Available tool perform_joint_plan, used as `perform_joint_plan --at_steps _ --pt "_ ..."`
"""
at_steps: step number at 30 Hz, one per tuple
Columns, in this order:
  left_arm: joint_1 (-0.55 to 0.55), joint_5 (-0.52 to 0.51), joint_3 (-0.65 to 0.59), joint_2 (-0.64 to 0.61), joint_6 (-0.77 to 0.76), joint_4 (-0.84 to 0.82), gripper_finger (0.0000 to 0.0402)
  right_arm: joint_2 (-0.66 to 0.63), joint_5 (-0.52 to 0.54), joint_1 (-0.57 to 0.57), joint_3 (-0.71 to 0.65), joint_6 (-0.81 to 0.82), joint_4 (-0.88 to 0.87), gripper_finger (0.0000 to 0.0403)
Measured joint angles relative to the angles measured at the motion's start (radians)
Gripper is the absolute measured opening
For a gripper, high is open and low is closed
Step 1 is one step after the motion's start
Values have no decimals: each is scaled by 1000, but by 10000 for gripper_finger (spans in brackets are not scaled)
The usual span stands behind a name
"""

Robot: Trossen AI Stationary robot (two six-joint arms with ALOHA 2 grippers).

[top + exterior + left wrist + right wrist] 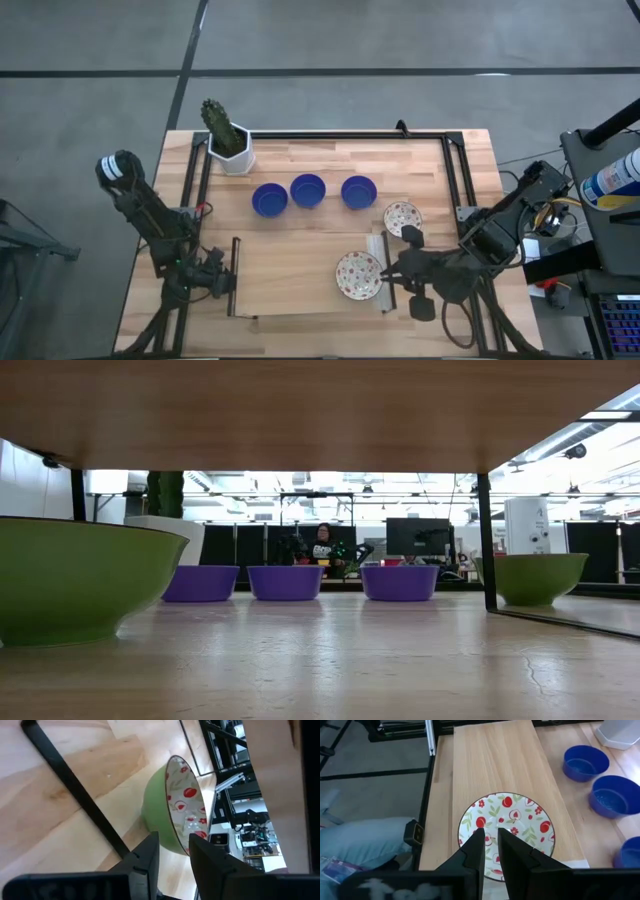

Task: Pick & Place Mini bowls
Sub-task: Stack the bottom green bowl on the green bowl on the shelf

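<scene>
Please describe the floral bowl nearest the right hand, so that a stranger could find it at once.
Start at the row of three blue bowls. Nearer the front edge, beside the right hand, sits the floral bowl. Unlike the second floral bowl behind it, the hand's fingers reach over its rim.

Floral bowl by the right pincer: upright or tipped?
Upright. The floral bowl sits flat with its patterned inside facing up, at the right pincer.

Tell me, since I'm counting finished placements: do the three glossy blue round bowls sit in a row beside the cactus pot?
Yes: the three blue bowls form a row just right of the white hexagonal cactus pot.
</scene>
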Motion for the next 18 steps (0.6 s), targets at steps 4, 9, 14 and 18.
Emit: perform_joint_plan --at_steps 4,9,14,18 --pt "1 1 -1 32 -7 6 99 0 1 0 0 0 3 47" --pt "18 13 3 97 -18 60 99 0 1 0 0 0 7 47" --pt "21 20 11 152 -10 112 99 0 1 0 0 0 8 47" --pt "29 9 11 188 -3 154 99 0 1 0 0 0 8 47"
